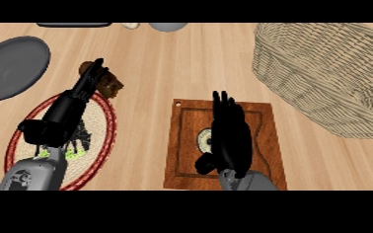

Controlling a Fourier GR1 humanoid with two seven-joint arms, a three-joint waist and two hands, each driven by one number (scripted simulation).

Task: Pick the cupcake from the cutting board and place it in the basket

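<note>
Two grey forearms are showing (rounded, metallic-looking), each ending in a black hand: left hand (69, 111), right hand (227, 138).

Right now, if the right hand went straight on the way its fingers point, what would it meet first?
The right hand points up the view across the cutting board. Past the board's far edge only bare counter shows; the basket lies off to the right. Height is unclear.

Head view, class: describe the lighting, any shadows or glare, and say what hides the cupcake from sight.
Head view: lighting is even and flat on the counter, with no glare; no clear cast shadows show; the right robot hand is a black shape with little detail, covering most of the cupcake on the cutting board; the basket weave reads clearly.
</note>
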